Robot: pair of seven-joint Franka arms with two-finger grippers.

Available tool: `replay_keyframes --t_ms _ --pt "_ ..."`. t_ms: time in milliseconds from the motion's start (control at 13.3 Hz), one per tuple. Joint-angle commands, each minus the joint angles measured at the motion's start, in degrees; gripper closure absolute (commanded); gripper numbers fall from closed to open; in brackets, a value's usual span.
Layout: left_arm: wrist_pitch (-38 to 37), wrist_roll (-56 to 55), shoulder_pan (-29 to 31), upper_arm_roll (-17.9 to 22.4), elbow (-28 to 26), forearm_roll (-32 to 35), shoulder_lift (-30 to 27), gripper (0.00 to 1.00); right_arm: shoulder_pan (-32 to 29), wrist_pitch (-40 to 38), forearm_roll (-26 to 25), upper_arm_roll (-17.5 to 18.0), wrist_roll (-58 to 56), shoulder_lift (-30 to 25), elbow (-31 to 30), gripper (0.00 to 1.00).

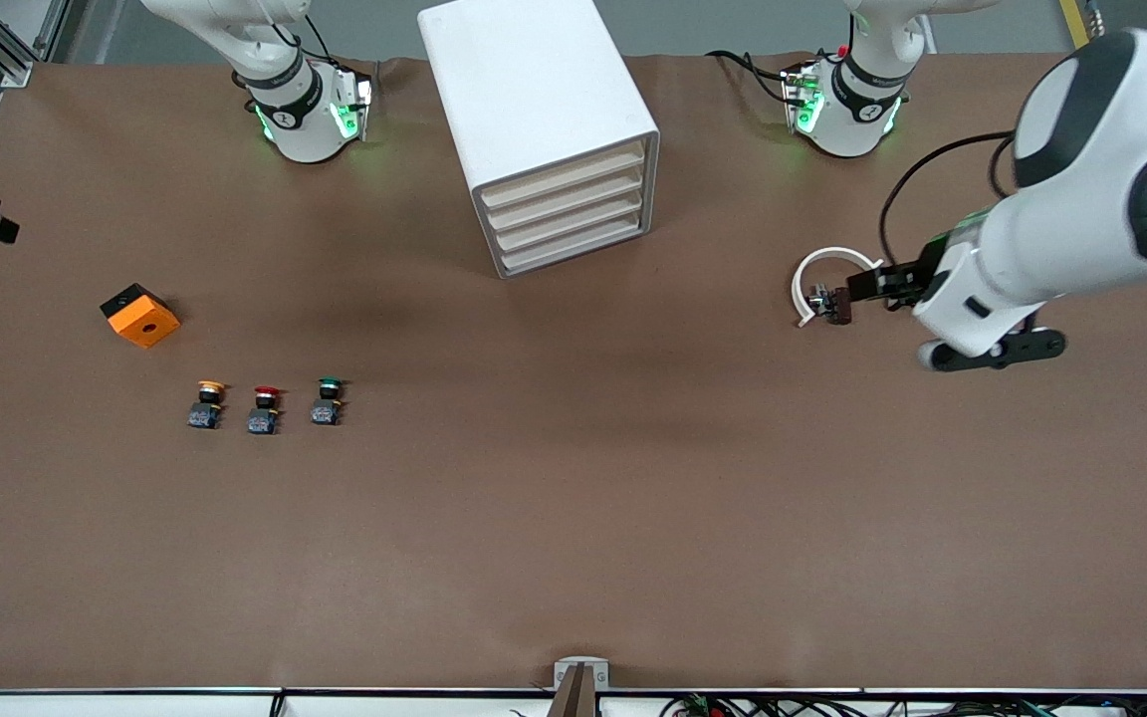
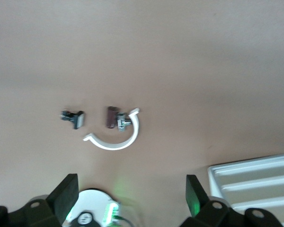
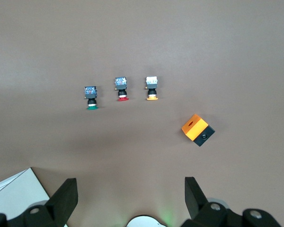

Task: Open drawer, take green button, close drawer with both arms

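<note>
All four drawers (image 1: 573, 214) of the cabinet (image 1: 534, 90) are seen closed. The green button (image 1: 327, 401) sits on the table toward the right arm's end, beside the red button (image 1: 264, 409), not in a drawer. Left gripper (image 2: 131, 196) is spread wide over a white clip (image 2: 116, 137); right gripper (image 3: 128, 196) is spread wide over bare table. Risks: the wrong drawer could be pulled, the light cabinet possibly dragged, the red cap mistaken for green.

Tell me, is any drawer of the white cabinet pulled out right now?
No, all four cream drawer fronts sit flush in the white cabinet, none pulled out.
</note>
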Motion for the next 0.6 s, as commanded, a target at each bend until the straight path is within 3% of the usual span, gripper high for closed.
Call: replay_keyframes --t_ms 0,226,452,528 --pt "0.5 8.5 -3.3 8.4 -10.0 -1.2 -9.5 0.0 -0.9 5.1 0.5 0.6 0.9 -6.9 -10.2 0.0" --pt "4.6 15.5 -4.2 13.4 -19.3 -1.1 -17.6 0.0 -0.7 4.4 0.4 0.8 0.5 -7.2 -10.0 0.0" --pt "16.1 16.7 -3.4 14.1 -32.9 -0.4 -27.3 0.0 -0.3 4.7 -0.1 1.0 0.5 -8.0 -9.9 0.0" --pt "17.6 16.7 -3.4 14.1 -33.4 -0.3 -27.8 0.0 -0.2 5.0 -0.4 1.1 0.6 -8.0 -9.9 0.0"
